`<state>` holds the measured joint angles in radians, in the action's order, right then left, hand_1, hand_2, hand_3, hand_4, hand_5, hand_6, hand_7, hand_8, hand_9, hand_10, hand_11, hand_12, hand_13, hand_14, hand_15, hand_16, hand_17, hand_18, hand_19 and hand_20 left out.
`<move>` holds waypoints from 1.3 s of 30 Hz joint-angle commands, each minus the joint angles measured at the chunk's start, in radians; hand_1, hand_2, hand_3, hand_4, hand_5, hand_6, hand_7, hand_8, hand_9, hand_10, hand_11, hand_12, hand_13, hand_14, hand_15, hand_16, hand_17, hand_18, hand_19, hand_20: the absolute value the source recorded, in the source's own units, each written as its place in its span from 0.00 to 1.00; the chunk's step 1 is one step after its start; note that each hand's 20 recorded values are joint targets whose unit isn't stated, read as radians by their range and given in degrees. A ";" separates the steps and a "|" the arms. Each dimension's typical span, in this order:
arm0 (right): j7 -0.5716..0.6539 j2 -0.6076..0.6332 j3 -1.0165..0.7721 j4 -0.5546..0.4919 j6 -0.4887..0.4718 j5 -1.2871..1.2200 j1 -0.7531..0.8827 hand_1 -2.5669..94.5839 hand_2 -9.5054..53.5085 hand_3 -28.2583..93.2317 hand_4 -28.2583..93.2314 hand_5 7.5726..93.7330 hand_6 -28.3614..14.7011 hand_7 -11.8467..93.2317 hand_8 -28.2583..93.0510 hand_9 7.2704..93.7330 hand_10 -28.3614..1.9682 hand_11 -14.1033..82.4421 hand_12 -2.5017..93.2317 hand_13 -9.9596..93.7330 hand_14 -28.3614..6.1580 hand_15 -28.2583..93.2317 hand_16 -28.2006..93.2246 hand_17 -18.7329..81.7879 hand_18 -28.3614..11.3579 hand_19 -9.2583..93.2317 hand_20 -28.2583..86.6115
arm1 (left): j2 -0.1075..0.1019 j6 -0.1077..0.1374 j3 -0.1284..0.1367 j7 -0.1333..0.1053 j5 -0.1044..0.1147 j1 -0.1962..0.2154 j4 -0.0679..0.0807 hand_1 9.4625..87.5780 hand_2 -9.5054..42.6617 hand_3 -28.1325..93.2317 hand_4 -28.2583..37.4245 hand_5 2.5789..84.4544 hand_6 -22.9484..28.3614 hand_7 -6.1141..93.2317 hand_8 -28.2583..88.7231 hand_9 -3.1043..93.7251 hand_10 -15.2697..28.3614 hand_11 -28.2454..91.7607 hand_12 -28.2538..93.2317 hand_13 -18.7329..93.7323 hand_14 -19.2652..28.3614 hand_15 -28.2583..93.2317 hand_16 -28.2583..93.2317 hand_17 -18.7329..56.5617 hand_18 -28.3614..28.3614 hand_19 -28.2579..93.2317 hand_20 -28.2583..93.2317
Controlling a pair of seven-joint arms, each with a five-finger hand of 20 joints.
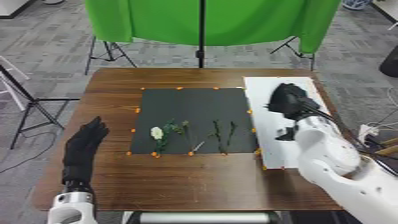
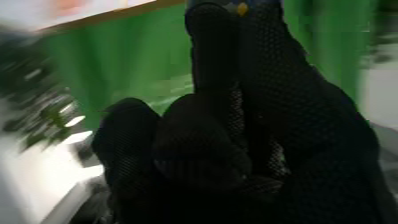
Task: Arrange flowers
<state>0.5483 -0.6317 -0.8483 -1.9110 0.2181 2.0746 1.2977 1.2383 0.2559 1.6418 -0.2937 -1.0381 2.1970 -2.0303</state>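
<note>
Black-gloved right hand (image 2: pixel 306 107) over white board (image 1: pixel 277 155), hold impossible to tell; could bruise white flower (image 1: pixel 157 133) on dark mat (image 1: pixel 191 102) by closing too hard.

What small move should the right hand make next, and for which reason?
Probably the right hand should move left toward the rightmost stem, since this lies on the dark mat while the hand is over the white sheet.

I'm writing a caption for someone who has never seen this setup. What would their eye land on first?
Probably the bright green cloth hanging behind the table. Next, the white flower near the dark mat's lower left corner, and the right hand over the white board.
</note>
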 commanded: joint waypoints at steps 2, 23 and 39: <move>-0.134 -0.405 0.364 0.218 -0.045 -0.045 -0.489 0.68 0.00 0.66 0.11 0.87 0.68 0.31 0.32 0.98 0.66 0.23 0.46 0.98 0.80 0.77 0.51 0.88 0.46 1.00 0.82 | 0.005 0.017 -0.018 0.006 0.025 0.012 0.004 0.15 0.56 0.71 0.00 0.49 0.62 0.10 0.20 0.42 0.67 0.36 0.32 0.42 0.76 0.43 0.22 0.32 0.72 0.31 0.39; -0.124 -0.654 0.539 0.544 -0.146 -0.055 -0.574 0.66 0.00 0.68 0.10 0.85 0.69 0.31 0.31 0.96 0.67 0.23 0.46 0.97 0.80 0.78 0.51 0.87 0.45 1.00 0.82 | -0.004 0.051 -0.049 -0.002 0.031 -0.022 0.011 0.15 0.73 0.64 0.00 0.51 0.62 0.11 0.20 0.43 0.68 0.37 0.31 0.42 0.77 0.44 0.21 0.32 0.72 0.32 0.39; -0.123 -0.669 0.551 0.569 -0.169 -0.051 -0.569 0.63 0.00 0.67 0.09 0.79 0.71 0.30 0.28 0.93 0.64 0.23 0.46 0.97 0.79 0.78 0.51 0.87 0.44 1.00 0.82 | -0.003 0.040 -0.057 0.006 0.026 -0.033 0.018 0.13 0.66 0.67 0.00 0.50 0.62 0.11 0.20 0.43 0.69 0.37 0.32 0.42 0.77 0.45 0.21 0.32 0.72 0.32 0.39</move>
<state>0.4168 -1.2948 -0.2989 -1.3383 0.0581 2.0146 0.7325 1.2255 0.2975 1.5983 -0.2954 -1.0143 2.1516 -2.0257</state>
